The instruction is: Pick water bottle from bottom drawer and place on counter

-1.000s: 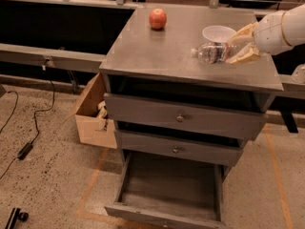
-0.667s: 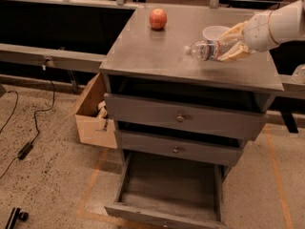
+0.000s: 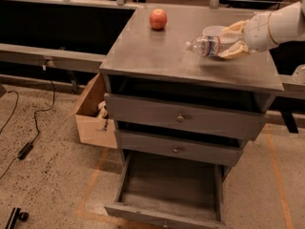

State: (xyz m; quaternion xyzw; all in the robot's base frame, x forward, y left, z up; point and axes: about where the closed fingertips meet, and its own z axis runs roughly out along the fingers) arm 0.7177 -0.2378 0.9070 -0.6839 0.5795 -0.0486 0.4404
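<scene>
While the tool (image 3: 228,43) releases the water bottle (image 3: 207,46) on its side low over the right rear of the counter (image 3: 157,56), the bottom drawer (image 3: 171,187) beneath the counter stands open and empty. Picking looks done; letting go is under way.

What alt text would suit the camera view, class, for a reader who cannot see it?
The robot's pincer is letting go of a water bottle on its side, low over the counter near a white bowl. A red apple sits at the counter's back; the bottom drawer stands open.
</scene>
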